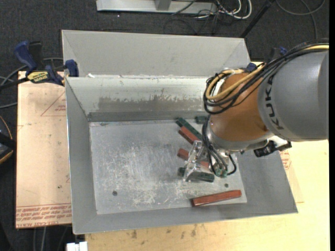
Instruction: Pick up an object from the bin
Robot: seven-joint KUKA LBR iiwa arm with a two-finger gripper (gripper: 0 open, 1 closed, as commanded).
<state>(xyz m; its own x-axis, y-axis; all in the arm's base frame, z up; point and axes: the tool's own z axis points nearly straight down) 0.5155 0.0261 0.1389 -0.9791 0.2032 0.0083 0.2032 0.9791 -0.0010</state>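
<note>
The arm's gripper [194, 167], whether apart or together impossible to tell, is hanging low over a small dark green piece [204, 178] directly beneath it, a long red-brown bar [216, 197] lying nearby.

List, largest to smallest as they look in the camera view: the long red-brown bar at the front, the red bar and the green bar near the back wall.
1. Long red-brown bar, clearly largest.
2 and 3. Red bar and green bar look about alike; the arm may hide an end of each, so unranked.
</note>
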